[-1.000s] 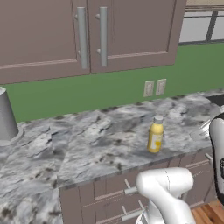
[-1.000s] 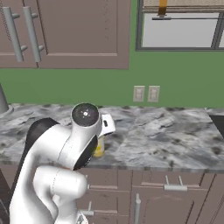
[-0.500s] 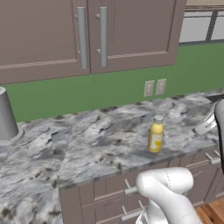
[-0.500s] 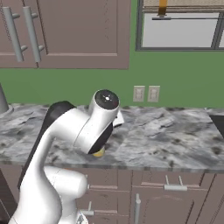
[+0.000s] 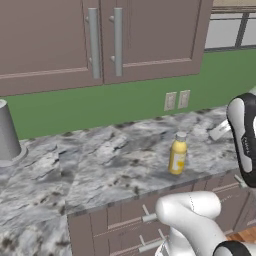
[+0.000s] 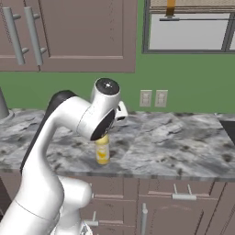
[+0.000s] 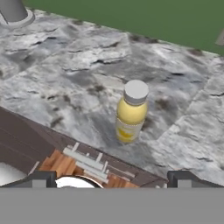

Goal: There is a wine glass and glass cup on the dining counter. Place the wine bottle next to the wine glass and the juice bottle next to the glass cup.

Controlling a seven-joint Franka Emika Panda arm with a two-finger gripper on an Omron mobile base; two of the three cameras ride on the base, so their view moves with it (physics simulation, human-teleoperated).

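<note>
Juice bottle [image 7: 130, 113]: standing upright near the front edge of the marbled worktop [image 7: 78, 65]. Gripper [image 7: 111, 179]: hovering to the right of it, fingers spread wide, holding nothing. Risk: an off-centre descent knocking the bottle over the edge.

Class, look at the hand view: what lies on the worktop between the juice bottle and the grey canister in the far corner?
Nothing: in the hand view, bare marbled worktop runs from the juice bottle to the grey canister.
</note>
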